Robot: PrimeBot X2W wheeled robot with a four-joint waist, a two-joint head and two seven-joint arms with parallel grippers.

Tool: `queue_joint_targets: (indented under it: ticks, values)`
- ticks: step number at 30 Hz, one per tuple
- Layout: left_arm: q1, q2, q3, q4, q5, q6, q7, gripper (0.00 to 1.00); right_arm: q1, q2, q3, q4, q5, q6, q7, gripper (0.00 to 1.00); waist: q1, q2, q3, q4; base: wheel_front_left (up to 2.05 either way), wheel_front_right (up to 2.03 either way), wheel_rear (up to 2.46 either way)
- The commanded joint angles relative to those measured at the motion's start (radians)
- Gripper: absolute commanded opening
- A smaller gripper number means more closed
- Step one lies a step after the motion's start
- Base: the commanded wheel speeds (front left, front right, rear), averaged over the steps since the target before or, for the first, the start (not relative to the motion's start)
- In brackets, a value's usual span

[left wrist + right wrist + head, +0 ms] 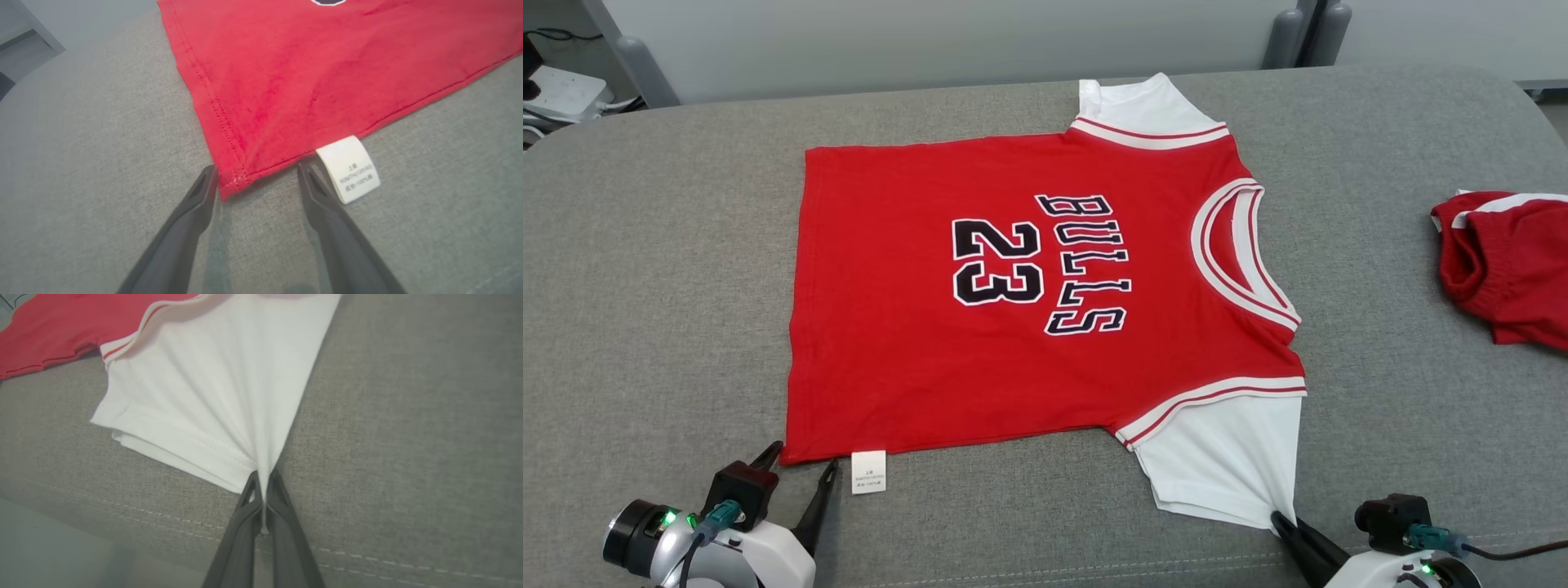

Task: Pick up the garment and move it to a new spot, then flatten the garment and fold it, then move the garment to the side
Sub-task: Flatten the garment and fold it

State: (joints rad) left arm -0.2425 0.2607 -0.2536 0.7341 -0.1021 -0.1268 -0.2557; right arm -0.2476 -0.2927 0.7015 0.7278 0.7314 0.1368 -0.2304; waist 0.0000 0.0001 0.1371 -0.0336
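Note:
The garment (1029, 327) is a red jersey with white sleeves and dark "BULLS 23" lettering, spread flat on the grey cushioned surface with its neck to the right. My left gripper (802, 469) stands open at the jersey's near left hem corner (233, 179), one finger on each side of it, beside a white care label (349, 169). My right gripper (1278, 518) is shut on the corner of the near white sleeve (220, 400), whose cloth fans out in taut pleats from the fingertips (261, 482).
A second red and white piece of clothing (1507, 265) lies bunched at the right edge of the grey surface (670, 269). The surface's stitched front edge (367, 559) runs just below my right gripper. Grey wall and posts stand behind.

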Motion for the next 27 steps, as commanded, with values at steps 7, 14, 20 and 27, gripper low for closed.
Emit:
queue_joint_targets:
  ticks: [7,14,20,27]
  values:
    - [-0.086,0.052,-0.005,0.032,0.041,-0.002,-0.006,0.93,-0.016,-0.020,0.021,0.011,-0.011,-0.006,0.003,0.00,0.0000,-0.0001,0.022,-0.012,0.00,0.00,0.00]
    - [-0.104,0.074,-0.041,0.065,0.067,-0.002,-0.006,0.39,-0.027,-0.022,0.018,-0.005,0.001,-0.006,0.001,0.00,0.0000,-0.0001,0.031,-0.019,0.00,0.00,0.00]
    - [-0.123,0.109,-0.078,0.107,0.104,0.000,-0.006,0.09,-0.039,-0.058,0.020,-0.060,0.035,-0.006,0.017,0.00,0.0000,-0.0001,0.025,-0.024,0.00,0.00,0.00]
    - [-0.148,0.139,-0.122,0.153,0.131,0.000,-0.006,0.00,-0.059,-0.133,0.021,-0.189,0.109,-0.006,0.067,0.00,0.0000,-0.0001,0.006,-0.029,0.00,0.00,0.00]
